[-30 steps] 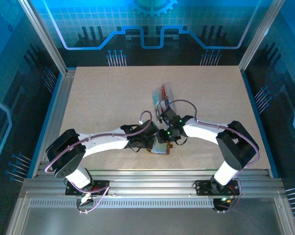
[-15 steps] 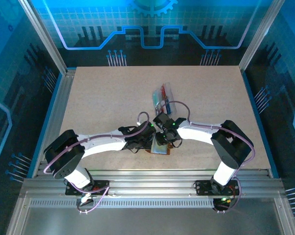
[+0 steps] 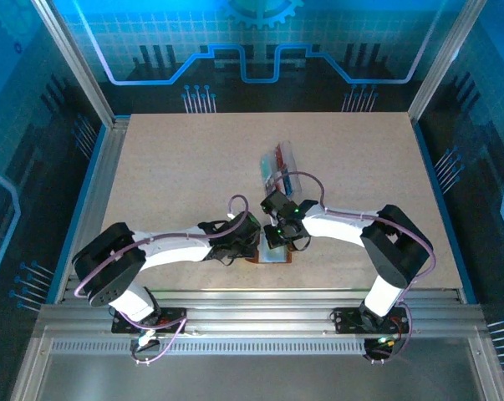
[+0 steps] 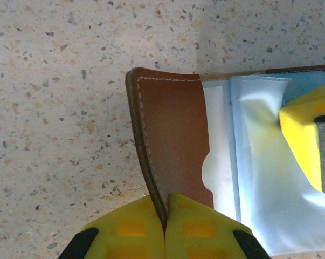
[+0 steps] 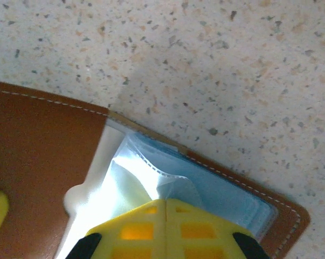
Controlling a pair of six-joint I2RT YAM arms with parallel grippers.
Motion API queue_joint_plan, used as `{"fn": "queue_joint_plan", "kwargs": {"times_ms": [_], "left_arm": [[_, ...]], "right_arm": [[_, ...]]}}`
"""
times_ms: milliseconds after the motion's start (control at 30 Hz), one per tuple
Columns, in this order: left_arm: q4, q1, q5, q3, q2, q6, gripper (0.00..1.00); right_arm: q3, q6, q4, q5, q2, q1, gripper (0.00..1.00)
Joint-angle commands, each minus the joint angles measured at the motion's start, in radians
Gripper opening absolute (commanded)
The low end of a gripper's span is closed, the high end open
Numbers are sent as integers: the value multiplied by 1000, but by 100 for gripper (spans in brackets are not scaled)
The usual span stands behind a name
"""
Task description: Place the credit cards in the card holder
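Note:
The brown leather card holder lies open on the table near the front edge, its pale blue lining facing up. My left gripper is shut on the edge of its brown flap and holds that flap raised. My right gripper is shut on a pale clear sleeve inside the card holder. In the top view the two grippers meet over the card holder, left and right. The credit cards, red and teal, stand farther back in a clear tray.
The clear plastic tray sits just behind the right wrist, mid-table. Aluminium rails border the table at left, right and front. A yellow finger of the right gripper shows at the right edge of the left wrist view.
My right gripper has closed on the sleeve inside the card holder after moving a little left and toward the front. The left gripper stays shut on the flap, shifted slightly.

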Motion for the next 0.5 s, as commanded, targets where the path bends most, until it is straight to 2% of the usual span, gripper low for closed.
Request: {"fn": "queue_joint_plan", "kwargs": {"times_ms": [0,100,167,333,467], "left_arm": [[-14,-1,53,-45,11,-34,2],[4,-1,56,-58,15,-50,2],[19,-1,57,-68,13,-62,2],[44,-1,60,-86,15,-80,2],[60,3,62,-100,12,-91,4]], "right_arm": [[33,2,-31,-96,-34,14,0],[32,15,-3,-177,-56,2,17],[22,27,31,-245,-68,-10,25],[-41,80,160,-414,-68,-39,28],[-67,93,197,-452,-49,-40,35]]}}
